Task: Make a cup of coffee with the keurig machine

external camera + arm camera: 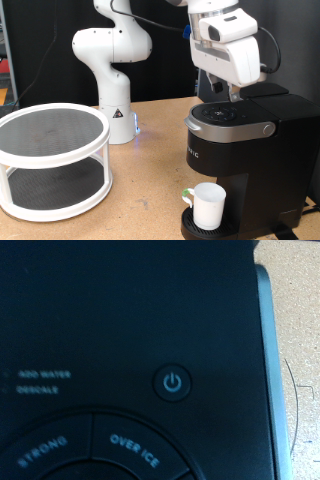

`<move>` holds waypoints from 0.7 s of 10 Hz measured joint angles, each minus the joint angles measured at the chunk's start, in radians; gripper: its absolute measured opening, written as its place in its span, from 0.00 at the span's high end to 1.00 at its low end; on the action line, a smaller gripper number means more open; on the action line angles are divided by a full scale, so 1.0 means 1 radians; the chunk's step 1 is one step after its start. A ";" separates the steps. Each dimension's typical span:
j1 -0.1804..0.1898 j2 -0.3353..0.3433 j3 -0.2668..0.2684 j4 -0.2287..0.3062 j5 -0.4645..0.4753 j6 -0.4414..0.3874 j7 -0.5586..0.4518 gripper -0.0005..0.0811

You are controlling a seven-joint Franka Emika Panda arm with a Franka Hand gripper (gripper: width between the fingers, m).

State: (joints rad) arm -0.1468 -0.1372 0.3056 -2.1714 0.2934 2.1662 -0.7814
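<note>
- The tool [222, 92] hangs directly over the closed lid of the keurig machine [240, 150], fingertips close to its top panel; whether its fingers are spread or closed cannot be told.
- The wrist view shows mostly that panel: a round power button [173, 382] above the "strong" and "over ice" keys.
- The machine, by the table's [140, 200] right edge in the exterior view, looks heavy and rigid; its buttons likely need only a light, square press.
- The cup [207, 206] stands upright on the drip base, handle left; light, hard, probably breakable, best taken by rim or handle.
- A round two-tier rack [52, 160] occupies the left edge.
</note>
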 joint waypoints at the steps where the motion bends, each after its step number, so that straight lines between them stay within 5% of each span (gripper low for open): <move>1: 0.000 0.000 0.000 -0.018 0.000 0.022 -0.012 0.33; 2: 0.000 0.000 0.000 -0.033 0.000 0.041 -0.021 0.55; 3: 0.000 0.000 0.000 -0.045 0.000 0.056 -0.026 0.55; 5: 0.000 0.000 0.000 -0.063 0.001 0.082 -0.036 0.93; 7: 0.000 0.000 0.000 -0.074 0.002 0.092 -0.043 0.98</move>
State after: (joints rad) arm -0.1468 -0.1373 0.3053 -2.2451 0.2955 2.2583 -0.8243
